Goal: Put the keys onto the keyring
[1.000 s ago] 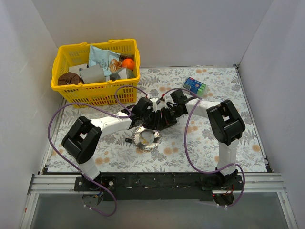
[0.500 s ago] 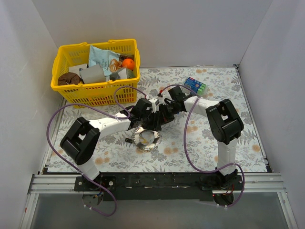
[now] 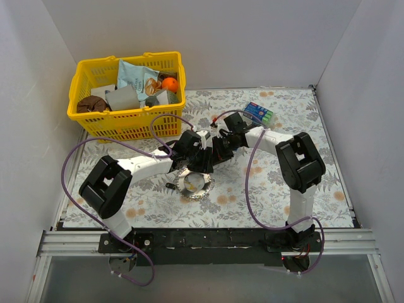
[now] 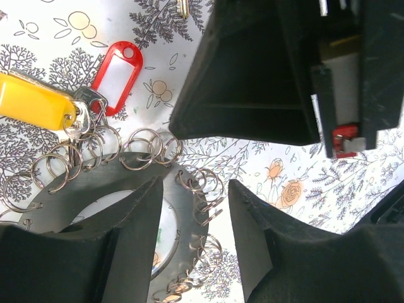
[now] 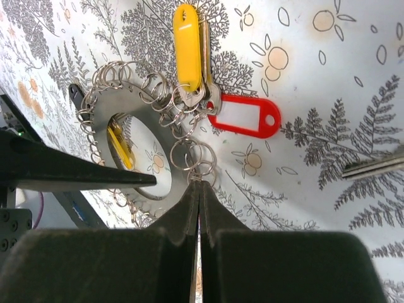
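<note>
Right wrist view: the right gripper (image 5: 198,189) has its fingers pressed together. Their tips meet at one of the small split rings (image 5: 196,165) that fringe the keyring (image 5: 129,106); whether that ring is pinched cannot be told. The keyring lies flat on the fern-printed cloth (image 5: 328,76). A yellow-headed key (image 5: 188,38) lies with its metal end among the rings at the far rim, beside a red tag (image 5: 243,118) whose white label window is blank. A bare metal key (image 5: 374,165) lies apart. In the left wrist view, the left gripper (image 4: 192,208) has its fingers spread over the keyring's rim. The top external view shows a yellow basket (image 3: 85,117) and a blue-green packet (image 3: 259,113), its print too small to read.
</note>
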Robot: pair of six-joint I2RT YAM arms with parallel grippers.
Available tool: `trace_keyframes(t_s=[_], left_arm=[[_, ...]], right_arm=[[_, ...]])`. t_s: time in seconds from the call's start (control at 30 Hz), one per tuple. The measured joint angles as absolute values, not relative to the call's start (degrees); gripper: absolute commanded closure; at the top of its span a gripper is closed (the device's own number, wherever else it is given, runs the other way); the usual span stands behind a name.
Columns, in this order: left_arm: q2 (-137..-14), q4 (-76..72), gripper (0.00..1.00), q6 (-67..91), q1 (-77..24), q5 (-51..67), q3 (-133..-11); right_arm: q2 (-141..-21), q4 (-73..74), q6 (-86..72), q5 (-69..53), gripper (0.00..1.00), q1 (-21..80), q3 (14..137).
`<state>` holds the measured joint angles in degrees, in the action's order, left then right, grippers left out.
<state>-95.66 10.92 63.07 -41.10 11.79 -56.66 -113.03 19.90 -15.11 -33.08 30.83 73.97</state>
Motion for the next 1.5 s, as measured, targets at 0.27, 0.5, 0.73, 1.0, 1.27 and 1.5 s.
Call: trace_keyframes(t_s=[0.27, 0.5, 0.73, 1.0, 1.27, 1.5], left_arm=[[-95.66, 10.92, 0.52, 63.05, -41.1, 11.55, -56.64], [-95.64, 10.92, 0.52, 63.07, -41.1, 11.31, -56.62], [-94.7, 10.94, 0.52, 63.07, -41.1, 11.03, -55.9], [-94.04, 11.14, 0.53, 63.29, -41.1, 10.87, -55.33], [-93.86, 11.16, 0.53, 63.96, -41.1, 10.9, -54.15], [-93.1, 11.11, 0.53, 64.42, -41.1, 10.87, -53.28]], right_arm=[[-109.56, 19.97, -14.7, -31.66, 0.99, 30.85, 68.14], [-109.54, 19.51, -14.98, -32.42, 0.99, 31.9, 65.89], [-109.54, 18.81, -15.33, -33.26, 0.99, 32.82, 65.89], [-110.56, 18.28, -15.35, -33.21, 0.99, 32.8, 67.2], [-112.33, 17.78, -15.94, -33.17, 0.99, 32.8, 69.97], [-113.93, 17.85, -16.14, -33.17, 0.99, 32.8, 71.68]])
